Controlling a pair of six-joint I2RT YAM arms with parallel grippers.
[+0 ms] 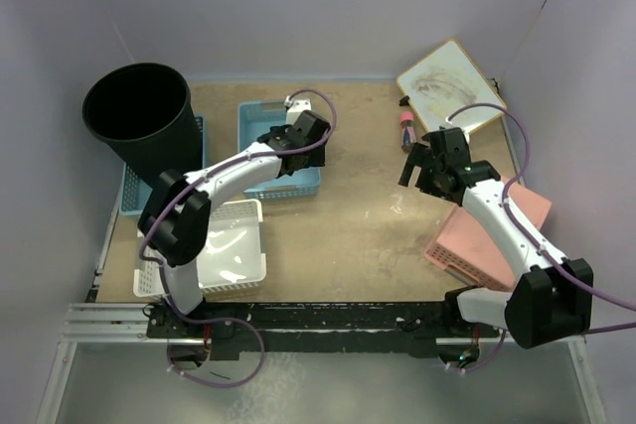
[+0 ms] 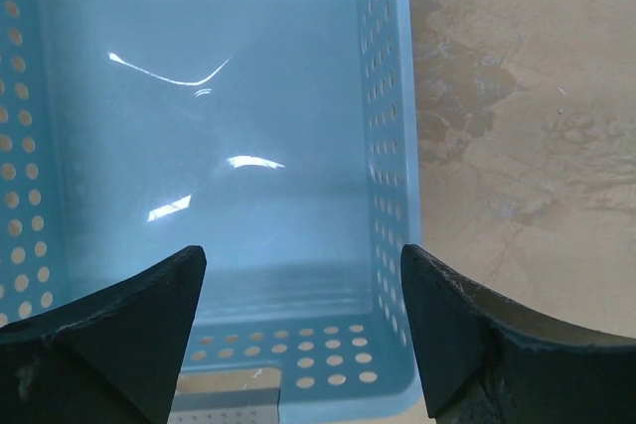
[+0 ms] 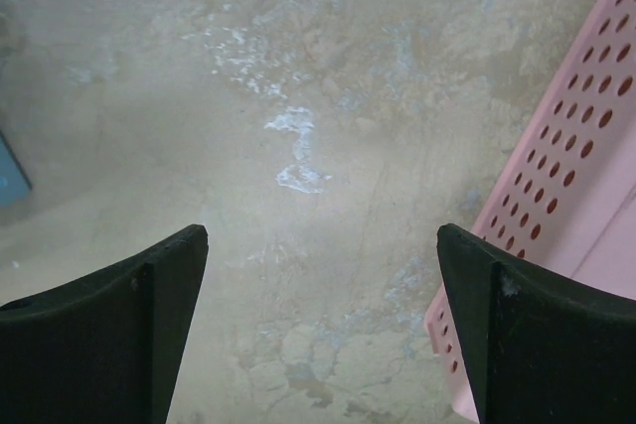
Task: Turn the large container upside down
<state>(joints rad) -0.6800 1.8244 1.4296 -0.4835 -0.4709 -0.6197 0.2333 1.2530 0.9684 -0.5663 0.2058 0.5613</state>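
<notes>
large container (image 1: 144,131): stood upright, mouth up, at far left corner of bench (image 1: 358,230) | left claw (image 2: 303,265): held released, empty, over light blue perforated basket (image 2: 393,146) | right claw (image 3: 323,245): held released, empty, over bench beside pink basket (image 3: 561,146)

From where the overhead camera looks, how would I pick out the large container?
Look to the far left corner of the table, next to the light blue baskets. The large container stands there with its open mouth up. It is the only tall, round, black thing; its neighbours are low and rectangular.
</notes>
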